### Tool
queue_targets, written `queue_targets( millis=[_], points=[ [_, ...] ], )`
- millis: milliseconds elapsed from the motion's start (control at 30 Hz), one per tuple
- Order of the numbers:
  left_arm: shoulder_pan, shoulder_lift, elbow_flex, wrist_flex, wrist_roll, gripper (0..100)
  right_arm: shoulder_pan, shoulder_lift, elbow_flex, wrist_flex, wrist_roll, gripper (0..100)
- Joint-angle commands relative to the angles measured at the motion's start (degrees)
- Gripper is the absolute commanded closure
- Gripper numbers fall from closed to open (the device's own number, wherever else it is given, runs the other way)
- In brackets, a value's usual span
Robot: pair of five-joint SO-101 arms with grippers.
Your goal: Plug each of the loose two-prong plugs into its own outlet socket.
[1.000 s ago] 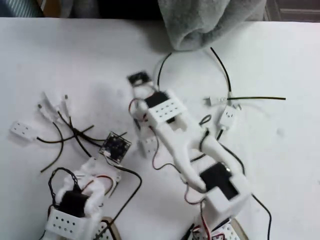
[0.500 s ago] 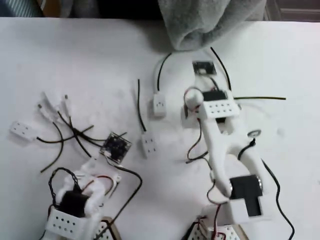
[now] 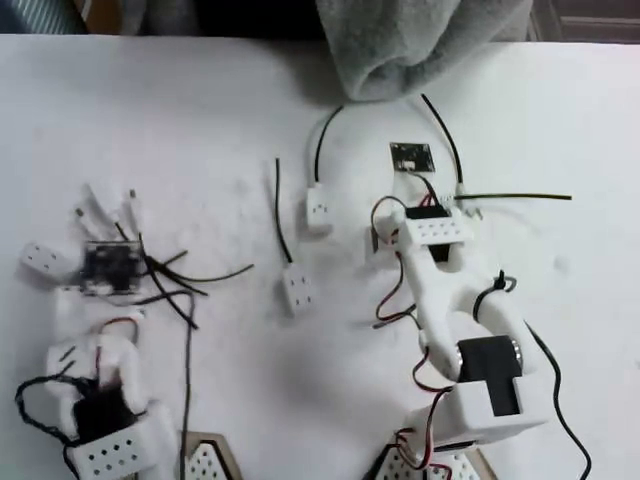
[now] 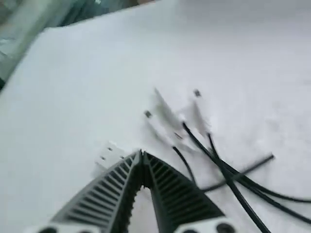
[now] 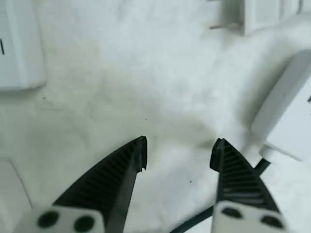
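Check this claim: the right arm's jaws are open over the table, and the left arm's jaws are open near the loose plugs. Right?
No. The left wrist view shows the left arm's jaws shut, tips together, near the loose plugs. The right arm's jaws are indeed open over the table.

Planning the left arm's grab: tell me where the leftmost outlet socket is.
High view: the socket lies far left, beside the loose plugs, just beyond the left gripper.

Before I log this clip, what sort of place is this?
Probably a robotics lab bench: two white plastic robot arms at a plain white table, with small white outlet socket blocks and black-corded two-prong plugs laid out for practice.
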Motion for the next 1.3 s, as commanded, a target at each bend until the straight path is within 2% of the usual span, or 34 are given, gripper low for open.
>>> queue_targets(
  millis=[0,133,300,600,867,1033,1267],
  points=[
    [-6.02,-0.13,-5.54,-7.91,0.18,95,0.57,-0.48,-0.18,-0.84,0.53,78.3],
    [-7.6,4.53,-10.46,-8.62,0.53,84,0.57,-0.48,-0.09,-0.84,0.53,78.2],
    [-7.69,26.68,-25.32,-7.03,3.69,84,0.48,-0.48,-0.09,-0.84,0.53,78.2],
    [-10.77,81.27,-67.43,13.01,13.89,83,0.48,-0.48,0.0,-0.84,0.62,78.2],
    [-10.86,116.44,-93.63,24.44,20.84,83,0.4,-0.48,0.0,-0.84,0.62,78.1],
    [-8.84,128.22,-105.14,30.15,22.51,83,0.31,-0.48,0.0,-1.63,0.62,78.1],
    [-4.79,130.07,-111.91,36.57,22.59,83,0.22,-0.48,-0.09,-1.71,0.62,78.0]
  ],
)
